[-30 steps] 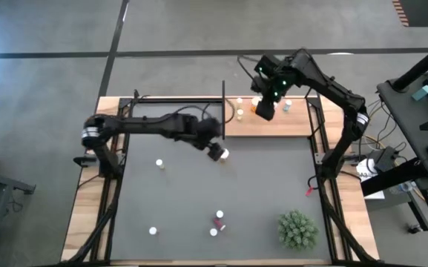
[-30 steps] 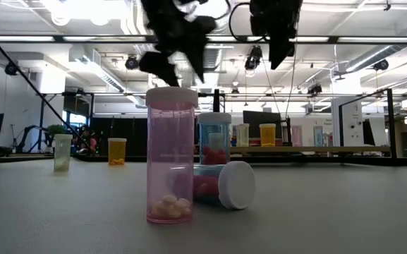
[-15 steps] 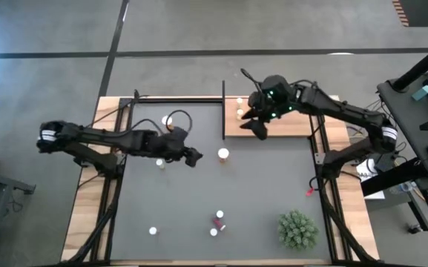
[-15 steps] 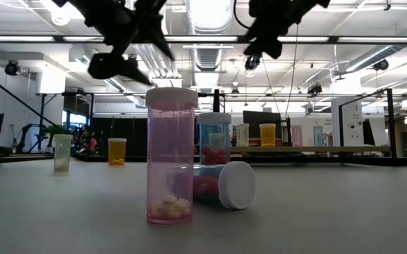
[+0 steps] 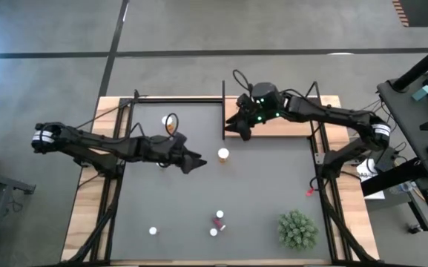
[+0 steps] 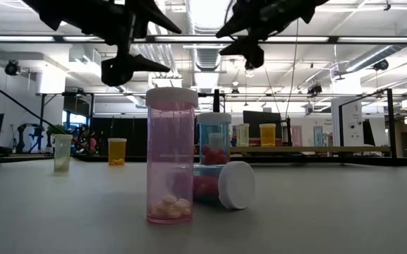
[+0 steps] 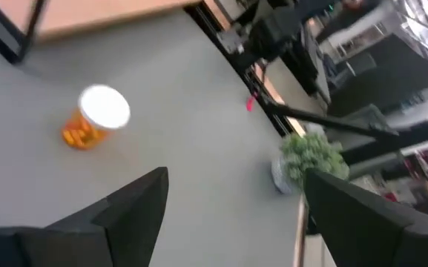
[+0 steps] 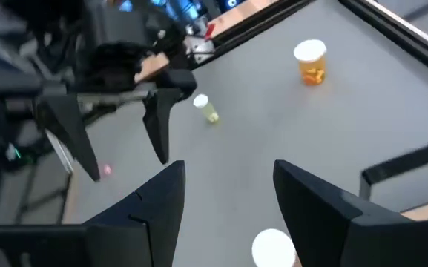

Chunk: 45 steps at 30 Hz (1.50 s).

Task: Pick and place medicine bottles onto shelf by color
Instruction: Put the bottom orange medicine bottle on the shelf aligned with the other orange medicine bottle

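Observation:
An orange bottle with a white cap (image 5: 223,154) stands upright on the dark mat; it also shows in the left wrist view (image 7: 95,119). My left gripper (image 5: 196,161) is open and empty above the mat, just left of that bottle (image 7: 236,204). My right gripper (image 5: 236,130) is open and empty at the left end of the shelf (image 5: 288,124), tipped toward the mat (image 8: 228,200). A white cap (image 8: 273,248) shows below its fingers. A pale green bottle (image 8: 206,109) and another orange bottle (image 8: 310,61) stand farther left. The right arm hides the bottles on the shelf.
Near the front edge stand a pink bottle (image 6: 170,155) and a bottle with red pills (image 6: 214,144), with one lying on its side (image 6: 224,185). A small bottle (image 5: 152,231) stands front left. A green spiky plant (image 5: 297,228) sits front right. Black frame posts (image 5: 223,110) edge the shelf.
My left gripper has drawn back from the orange bottle toward the table's left, and the bottle stays upright on the mat. My right gripper has gone from above the shelf toward the table's left, staying at about the same height and tipping toward the mat.

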### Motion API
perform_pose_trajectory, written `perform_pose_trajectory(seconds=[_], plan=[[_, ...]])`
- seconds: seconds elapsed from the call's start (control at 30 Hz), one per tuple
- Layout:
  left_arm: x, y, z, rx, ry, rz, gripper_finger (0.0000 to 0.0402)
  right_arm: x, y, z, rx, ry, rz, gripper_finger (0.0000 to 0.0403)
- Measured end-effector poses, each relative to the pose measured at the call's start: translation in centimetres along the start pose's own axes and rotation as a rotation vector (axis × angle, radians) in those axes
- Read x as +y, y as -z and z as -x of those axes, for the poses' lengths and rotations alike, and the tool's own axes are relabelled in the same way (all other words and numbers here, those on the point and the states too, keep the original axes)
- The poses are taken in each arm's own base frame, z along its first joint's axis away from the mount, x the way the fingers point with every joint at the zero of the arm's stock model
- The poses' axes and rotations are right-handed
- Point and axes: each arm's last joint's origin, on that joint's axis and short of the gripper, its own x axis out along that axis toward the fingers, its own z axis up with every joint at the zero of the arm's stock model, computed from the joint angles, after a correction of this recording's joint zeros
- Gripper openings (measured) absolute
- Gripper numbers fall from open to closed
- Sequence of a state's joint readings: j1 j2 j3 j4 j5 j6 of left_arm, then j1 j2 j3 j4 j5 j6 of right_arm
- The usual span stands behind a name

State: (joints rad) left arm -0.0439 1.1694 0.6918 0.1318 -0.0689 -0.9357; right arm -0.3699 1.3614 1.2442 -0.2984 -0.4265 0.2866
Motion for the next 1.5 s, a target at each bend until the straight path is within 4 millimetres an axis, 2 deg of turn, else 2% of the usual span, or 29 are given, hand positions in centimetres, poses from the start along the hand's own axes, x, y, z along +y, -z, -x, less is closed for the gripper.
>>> perform_pose_trajectory(seconds=[0.13, 0.27, 0.33, 0.83, 0.97, 1.13, 1.5], plan=[[0.2, 0.3, 0.0, 0.035, 0.031, 0.0, 0.0297, 0.2, 0.3, -0.5, 0.016, -0.006, 0.073, 0.0196], [0.3, 0.7, 0.0, 0.054, 0.095, 0.0, 0.0297, 0.6, 0.2, -0.6, 0.021, -0.024, -0.041, 0.0196], [0.6, 1.0, -0.1, 0.071, 0.11, -0.001, 0.0297, 0.8, 0.1, -0.6, 0.03, -0.072, -0.046, 0.0196], [0.7, 0.9, -0.1, 0.077, 0.128, -0.086, 0.0297, 4.6, 1.7, -1.9, 0.071, -0.198, 0.415, 0.0187], [0.8, 0.7, -0.1, 0.069, 0.121, -0.082, 0.0297, 4.5, 1.6, -1.9, 0.061, -0.146, 0.448, 0.0187], [1.3, 0.8, -0.1, 0.068, 0.105, -0.07, 0.0297, 3.8, 2.1, -2.2, 0.123, -0.096, 0.334, 0.0187], [1.4, 0.5, 0.0, 0.041, 0.096, -0.065, 0.0297, 2.2, 2.1, -1.9, 0.156, -0.085, 0.311, 0.0239]])
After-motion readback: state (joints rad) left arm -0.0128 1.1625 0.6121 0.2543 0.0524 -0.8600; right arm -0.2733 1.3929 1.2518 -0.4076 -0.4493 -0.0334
